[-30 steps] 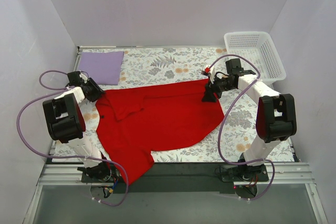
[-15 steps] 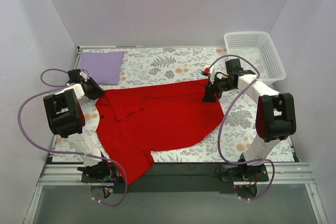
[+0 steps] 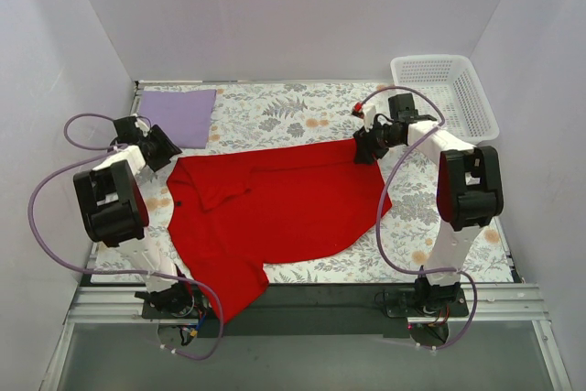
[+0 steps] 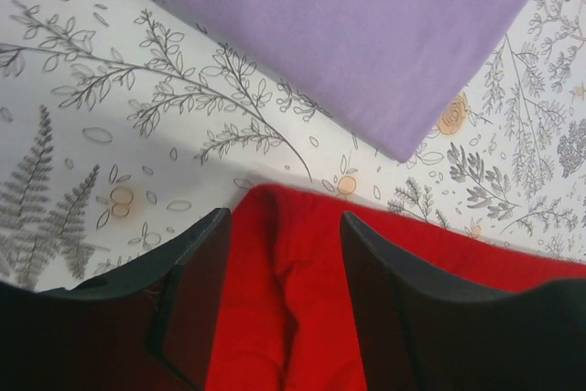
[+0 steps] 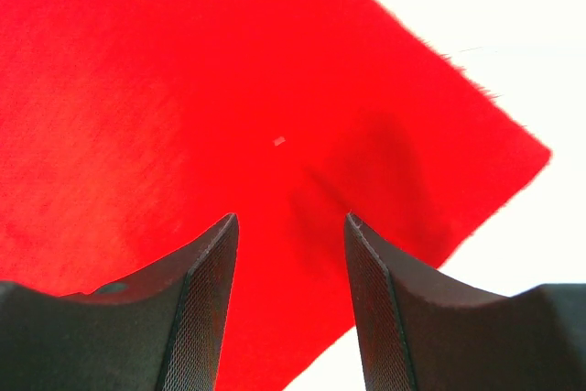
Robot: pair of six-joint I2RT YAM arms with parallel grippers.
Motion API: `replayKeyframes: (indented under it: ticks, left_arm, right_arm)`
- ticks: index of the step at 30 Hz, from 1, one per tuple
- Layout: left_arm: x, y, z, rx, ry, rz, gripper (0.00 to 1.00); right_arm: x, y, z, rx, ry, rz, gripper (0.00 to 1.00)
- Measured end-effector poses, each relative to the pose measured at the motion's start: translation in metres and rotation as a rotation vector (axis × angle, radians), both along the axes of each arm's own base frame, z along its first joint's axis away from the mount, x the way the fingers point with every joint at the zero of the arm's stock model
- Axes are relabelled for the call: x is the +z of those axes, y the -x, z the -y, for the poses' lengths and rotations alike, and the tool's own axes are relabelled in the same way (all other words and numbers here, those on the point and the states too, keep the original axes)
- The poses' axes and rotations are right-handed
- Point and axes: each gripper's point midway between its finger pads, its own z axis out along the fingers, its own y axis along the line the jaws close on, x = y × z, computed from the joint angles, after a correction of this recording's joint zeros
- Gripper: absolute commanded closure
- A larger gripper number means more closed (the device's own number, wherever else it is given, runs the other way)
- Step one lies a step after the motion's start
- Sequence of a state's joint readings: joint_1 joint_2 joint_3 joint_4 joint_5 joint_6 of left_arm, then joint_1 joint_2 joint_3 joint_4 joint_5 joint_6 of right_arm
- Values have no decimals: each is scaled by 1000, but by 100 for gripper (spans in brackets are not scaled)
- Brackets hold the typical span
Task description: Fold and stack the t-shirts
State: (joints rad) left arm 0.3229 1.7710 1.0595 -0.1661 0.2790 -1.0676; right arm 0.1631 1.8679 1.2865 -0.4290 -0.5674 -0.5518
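The table with the grey-and-tan floral cloth (image 3: 275, 112) fills the middle of the top view. On it lies the large bright red short-sleeved cloth t-shirt (image 3: 275, 203), spread mostly flat. Its long axis runs from the upper right of the frame down to the lower left, where a part of it hangs over the table's near edge. The white plastic lattice basket (image 3: 476, 103) stands at the upper right, well apart from the shirt. The pale lavender cloth t-shirt (image 3: 176, 116) lies as a flat rectangle at the upper left, near the red one but not touching it.

The left gripper (image 3: 161, 149) sits at the red shirt's upper left corner, its jaws apart. In its wrist view the red corner lies between them, bunched in a soft ridge, and the lavender corner is just beyond. The right gripper (image 3: 364, 147) sits over the upper right corner, jaws likewise apart, with red cloth showing through the gap and nothing clamped.

Each arm is nearer its own corner, so the next move likely turns on closing on both far corners together.
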Motion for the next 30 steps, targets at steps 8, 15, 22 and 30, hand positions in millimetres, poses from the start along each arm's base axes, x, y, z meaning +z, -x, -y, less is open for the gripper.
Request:
replayKeyframes:
  ticks: [8,15,22,30]
  left_arm:
    - [-25,-17,2,-67,34,-57,51]
    - [-27,-13,5,-96,38,-68,57]
    - [-32,-8,6,-107,32,-76,72]
    - [-34,-6,8,-118,32,-74,81]
  right_arm:
    - [0,-27,4,-93,19,25,43]
    - [-7,-27,7,-113,26,7,43]
    - [-7,-28,9,-122,25,4,43]
    - [-7,-31,17,-142,25,3,43]
